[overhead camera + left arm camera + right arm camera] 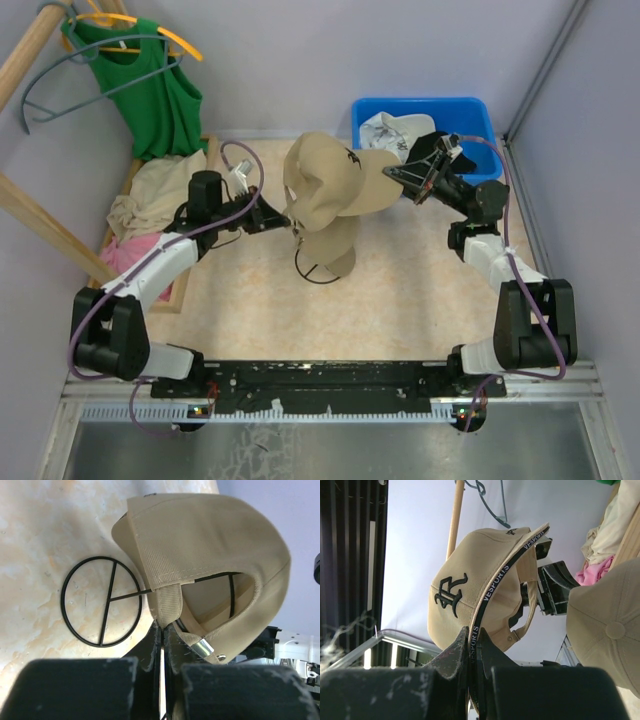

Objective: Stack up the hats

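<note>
A tan cap (325, 180) with a dark embroidered logo hangs in the air between my two grippers. My left gripper (288, 222) is shut on its back strap (169, 605). My right gripper (395, 172) is shut on its brim edge (490, 595), which reads "VESPORTS". Below it a second tan cap (338, 243) sits on a dark wire stand (100, 601); this cap also shows in the right wrist view (605, 630). A white cap (393, 130) lies in the blue bin. The black cap lies there too.
The blue bin (470, 115) stands at the back right. A wooden tray at the left holds a beige cloth (150, 195) and a pink cloth (125, 255). A green top (150, 90) hangs on a hanger at the back left.
</note>
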Available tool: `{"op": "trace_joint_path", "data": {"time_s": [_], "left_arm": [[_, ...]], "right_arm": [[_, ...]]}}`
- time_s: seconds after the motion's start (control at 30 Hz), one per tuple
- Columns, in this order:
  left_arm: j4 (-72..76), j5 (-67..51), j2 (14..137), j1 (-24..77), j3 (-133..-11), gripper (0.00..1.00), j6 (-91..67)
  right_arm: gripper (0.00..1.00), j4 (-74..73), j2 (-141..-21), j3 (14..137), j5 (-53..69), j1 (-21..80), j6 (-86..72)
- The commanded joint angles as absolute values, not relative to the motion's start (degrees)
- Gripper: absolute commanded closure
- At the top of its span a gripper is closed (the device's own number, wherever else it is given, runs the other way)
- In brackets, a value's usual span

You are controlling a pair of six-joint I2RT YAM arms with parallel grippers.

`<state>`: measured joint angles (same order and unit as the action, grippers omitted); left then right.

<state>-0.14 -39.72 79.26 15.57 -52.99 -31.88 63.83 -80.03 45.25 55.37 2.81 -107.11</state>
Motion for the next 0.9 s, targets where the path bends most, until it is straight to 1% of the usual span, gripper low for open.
{"op": "trace_joint_path", "data": {"time_s": [0.0,0.4,0.6,0.87], "left_arm": [[-1.4,-38.1,78.2,14.8,-50.3,1.0,-29.0],[0.2,-37.7,81.6,14.0,-45.5,1.0,-26.9],[4.3,-38.6,82.7,12.9,-41.3,1.0,-27.0],[6.6,-40.2,85.1,12.4,-42.7,1.0,-27.3]], "right_arm": [[1.0,66.5,-79.2,45.8,55.4,2.3,-107.4],[1.0,65.3,-79.6,43.9,55.6,2.4,-105.6],[1.0,65.5,-81.6,42.7,55.1,3.6,-104.7],[1.0,67.4,-85.1,41.8,54.5,7.1,-105.1]]}}
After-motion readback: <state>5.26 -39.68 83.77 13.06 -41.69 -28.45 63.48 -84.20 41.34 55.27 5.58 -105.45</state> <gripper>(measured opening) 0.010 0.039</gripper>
